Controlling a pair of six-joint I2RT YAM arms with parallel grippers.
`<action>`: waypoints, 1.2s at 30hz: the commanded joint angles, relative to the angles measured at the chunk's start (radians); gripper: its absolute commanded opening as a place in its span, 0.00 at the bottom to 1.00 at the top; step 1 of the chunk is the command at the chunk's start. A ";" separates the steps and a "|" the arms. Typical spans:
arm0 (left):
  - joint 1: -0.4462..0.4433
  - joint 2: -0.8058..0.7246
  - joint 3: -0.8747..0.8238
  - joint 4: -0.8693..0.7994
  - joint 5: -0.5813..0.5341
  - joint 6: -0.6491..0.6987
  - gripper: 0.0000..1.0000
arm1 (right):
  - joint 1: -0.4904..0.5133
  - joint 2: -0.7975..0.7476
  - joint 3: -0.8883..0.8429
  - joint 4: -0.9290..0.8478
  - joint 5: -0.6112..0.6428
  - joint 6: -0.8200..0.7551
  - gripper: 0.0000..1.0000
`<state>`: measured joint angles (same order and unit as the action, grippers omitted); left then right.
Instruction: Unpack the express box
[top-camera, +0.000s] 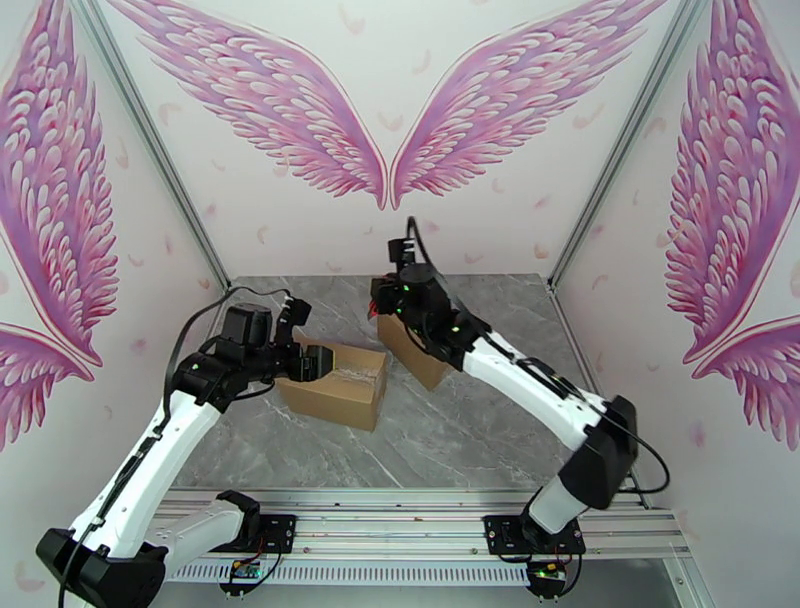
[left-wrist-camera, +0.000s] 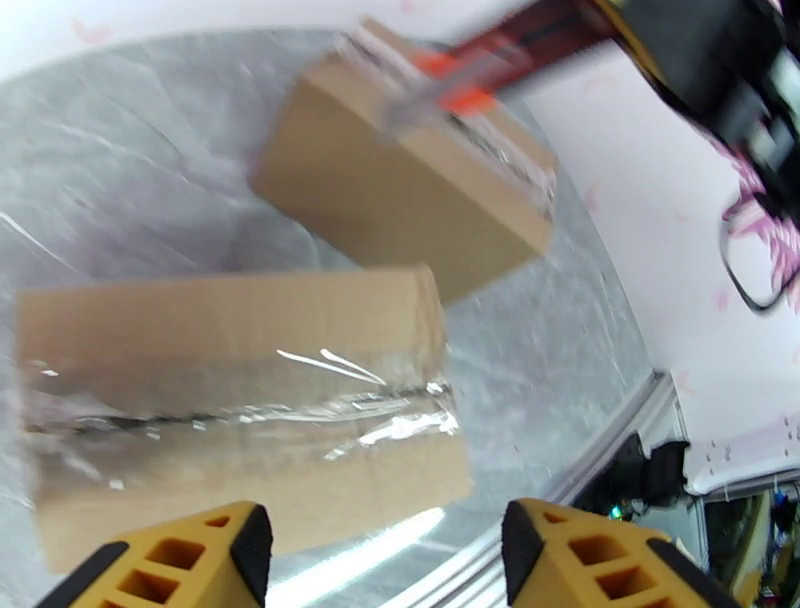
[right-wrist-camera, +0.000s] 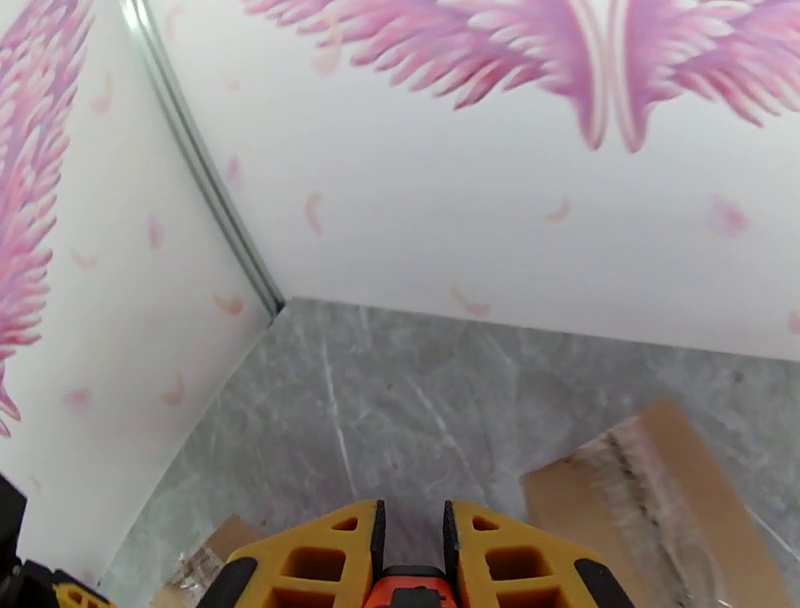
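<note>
2 taped brown cardboard boxes mid-table: nearer box (left-wrist-camera: 230, 330) beside the open left end effector (left-wrist-camera: 385, 545), farther box (left-wrist-camera: 400, 200) at the orange cutter (left-wrist-camera: 455, 88) clamped in the right end effector (right-wrist-camera: 410, 545). Unbraced, it could skid.

Bright, even, diffuse light from overhead, soft short shadow beside near box (top-camera: 335, 385) on grey table (top-camera: 470, 440), white glare streaks on tape (left-wrist-camera: 300, 415) and tabletop in left wrist view, right arm and cutter motion-blurred there, wide-angle bending at wrist-view edges, top view sharp.
</note>
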<state>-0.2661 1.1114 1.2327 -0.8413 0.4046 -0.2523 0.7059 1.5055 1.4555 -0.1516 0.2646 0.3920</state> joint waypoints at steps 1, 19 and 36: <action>0.104 0.058 0.027 -0.061 -0.043 0.049 0.68 | -0.014 -0.139 -0.167 0.056 0.070 0.194 0.00; 0.234 0.167 -0.223 0.106 0.095 0.039 0.57 | 0.047 -0.415 -0.751 0.382 0.178 0.697 0.00; 0.237 0.174 -0.317 0.133 0.087 0.010 0.40 | 0.053 -0.366 -0.739 0.368 0.175 0.745 0.00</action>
<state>-0.0250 1.2472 0.9798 -0.6075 0.4858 -0.2195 0.7494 1.1679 0.7082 0.2272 0.4168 1.1305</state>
